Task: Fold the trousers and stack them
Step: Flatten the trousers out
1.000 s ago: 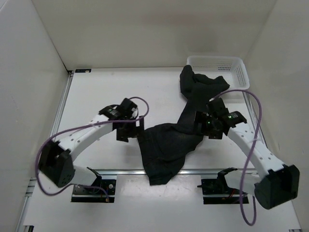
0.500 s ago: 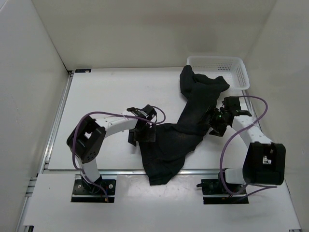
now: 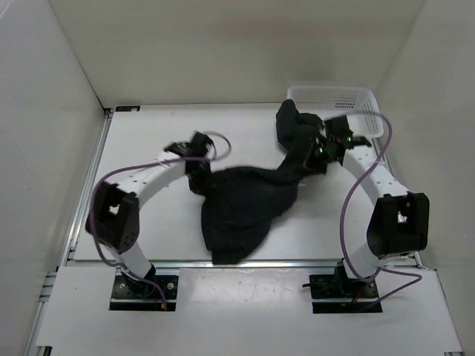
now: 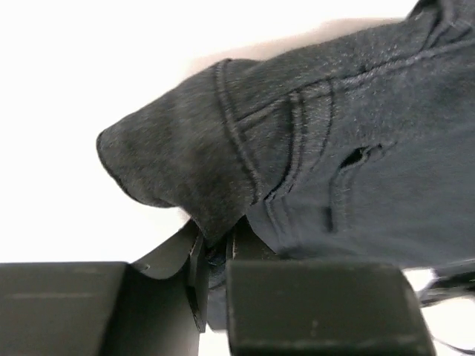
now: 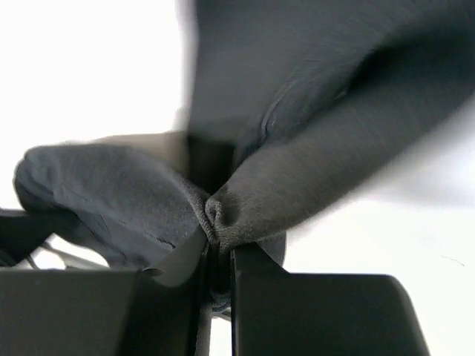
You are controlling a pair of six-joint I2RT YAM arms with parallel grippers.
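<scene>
Bright, blown-out whites; trousers (image 5: 319, 89) blurred in right wrist view.

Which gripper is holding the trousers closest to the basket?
The right gripper, shut on the trousers at the narrow part short of their bunched far end, a little in front of the white basket. The left gripper pinches the broad part toward mid-table, well away from it.

Matt black stitched cloth trousers (image 3: 245, 202); white plastic mesh basket (image 3: 369, 111); smooth white table (image 3: 148, 148).

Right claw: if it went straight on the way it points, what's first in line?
The trousers: the right claw is shut on a fold of that black cloth, nothing between. What's behind the cloth is hidden.
</scene>
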